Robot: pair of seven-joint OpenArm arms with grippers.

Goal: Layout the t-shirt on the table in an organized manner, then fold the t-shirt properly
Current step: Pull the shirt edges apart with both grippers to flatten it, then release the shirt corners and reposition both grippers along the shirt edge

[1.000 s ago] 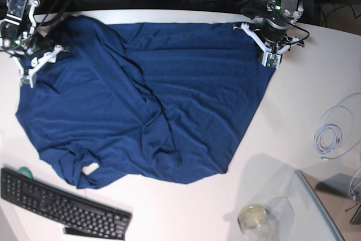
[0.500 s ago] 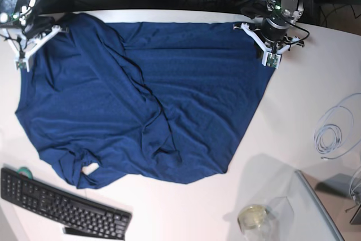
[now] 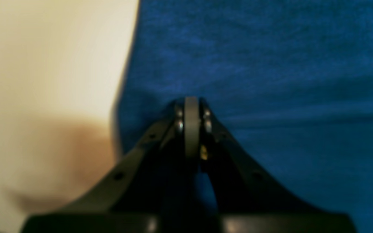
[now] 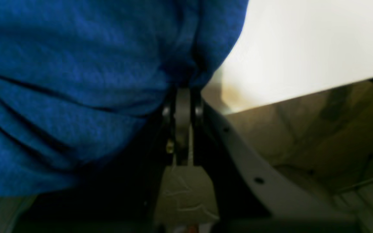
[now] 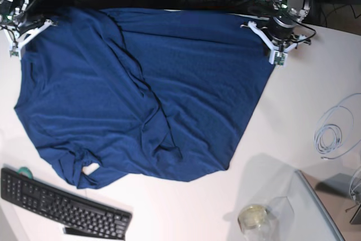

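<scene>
Left gripper (image 3: 191, 111) pinched shut on the t-shirt (image 5: 141, 88) at its far corner by the table (image 5: 293, 117) edge; right gripper (image 4: 182, 100) likewise clamped on bunched navy knit at the opposite far corner. Risk of thin cloth slipping from either pinch, or of uneven pulling deepening the diagonal crease and dragging fabric off the far rim. Garment spread across the white tabletop, near hem rumpled beside a black keyboard (image 5: 62, 207). Glass jar (image 5: 254, 218) and coiled cable (image 5: 333, 134) well apart.
</scene>
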